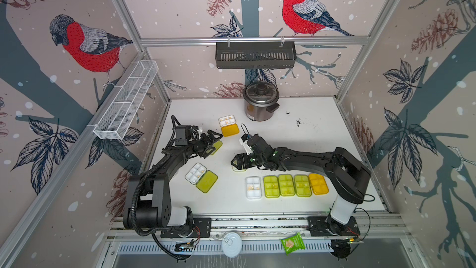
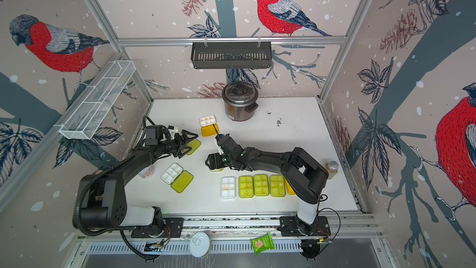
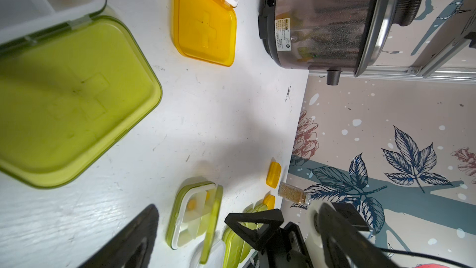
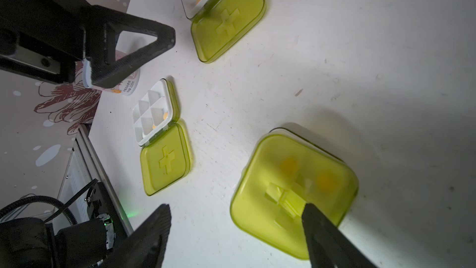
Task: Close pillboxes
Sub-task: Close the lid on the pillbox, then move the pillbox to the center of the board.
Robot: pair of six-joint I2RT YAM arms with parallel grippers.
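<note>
- Right gripper [image 1: 235,162]: jaws partly apart, gripping nothing. One finger [image 4: 316,217] rests on the green box [image 4: 293,192] lid, likely pressing it to latch.
- Left gripper [image 1: 215,142]: wide open, empty, hovering over the open box [image 3: 72,99], whose lid lies flat. Probably next.
- Closed row [image 1: 287,185] lies near the front edge. The orange box [image 1: 228,125] and front box [image 1: 202,180] are open.
- Table [image 1: 322,137] is bare back right, with the cooker [image 1: 260,101] at the back edge.

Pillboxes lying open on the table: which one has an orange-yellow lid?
The open pillbox nearest the rice cooker. Its folded-out lid is orange-yellow; the open one nearer the front and the one under the left arm have lime-green lids.
</note>
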